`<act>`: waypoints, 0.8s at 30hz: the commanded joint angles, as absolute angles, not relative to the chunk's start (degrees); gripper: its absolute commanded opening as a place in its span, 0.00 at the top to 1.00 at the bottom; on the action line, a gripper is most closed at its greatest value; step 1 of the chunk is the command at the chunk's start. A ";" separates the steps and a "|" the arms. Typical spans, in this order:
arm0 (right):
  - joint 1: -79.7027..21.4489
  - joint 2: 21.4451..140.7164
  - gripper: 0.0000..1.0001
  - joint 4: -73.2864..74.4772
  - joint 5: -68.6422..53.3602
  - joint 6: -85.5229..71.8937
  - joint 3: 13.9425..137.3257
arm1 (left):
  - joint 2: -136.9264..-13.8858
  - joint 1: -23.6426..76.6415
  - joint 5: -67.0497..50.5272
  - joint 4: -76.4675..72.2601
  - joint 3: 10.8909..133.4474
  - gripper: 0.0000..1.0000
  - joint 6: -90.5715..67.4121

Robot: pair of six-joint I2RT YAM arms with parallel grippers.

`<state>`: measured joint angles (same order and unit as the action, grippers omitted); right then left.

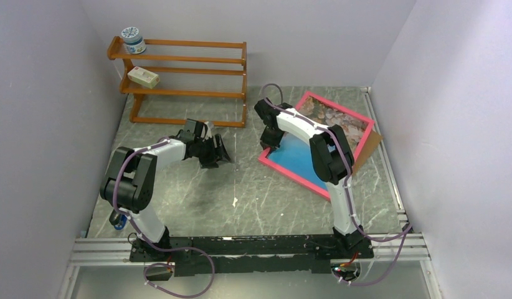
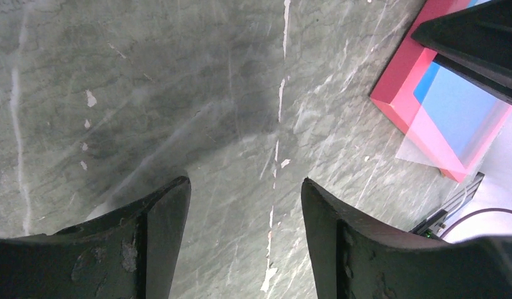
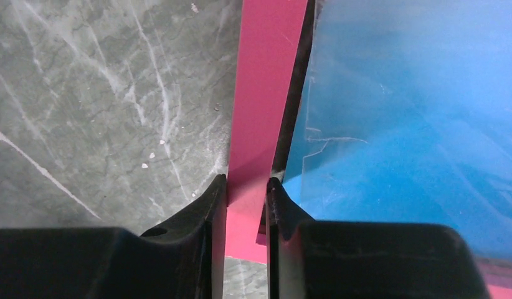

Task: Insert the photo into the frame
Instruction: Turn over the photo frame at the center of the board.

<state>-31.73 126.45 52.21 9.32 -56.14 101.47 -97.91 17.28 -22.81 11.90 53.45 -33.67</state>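
Right gripper (image 3: 246, 184) is pinched tight on the frame (image 3: 266, 75), one finger either side of its pink edge, close to a corner. Just inside that pink border lies the photo (image 3: 415, 112), blue side up. Left gripper (image 2: 244, 184) hangs well off to the frame's left, fingers spread wide above the grey table (image 2: 179, 93).

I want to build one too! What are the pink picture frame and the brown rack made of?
The bright pink rectangular picture frame looks like painted wood or plastic: flat, even, matte colour, so I cannot tell which. The orange-brown slatted rack looks like varnished wood: warm brown rails, grain too small to see.
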 commanded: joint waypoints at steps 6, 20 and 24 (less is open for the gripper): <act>-31.10 112.48 0.84 36.28 0.88 -57.33 92.94 | -93.22 17.14 -27.96 12.00 57.91 0.23 -33.05; -28.59 100.88 0.84 16.18 -9.27 -63.53 77.13 | -91.48 17.20 -46.66 -3.78 56.77 0.11 -38.54; -28.69 101.31 0.83 15.22 -11.29 -64.50 77.36 | -93.34 17.52 -47.39 -9.75 56.31 0.11 -42.57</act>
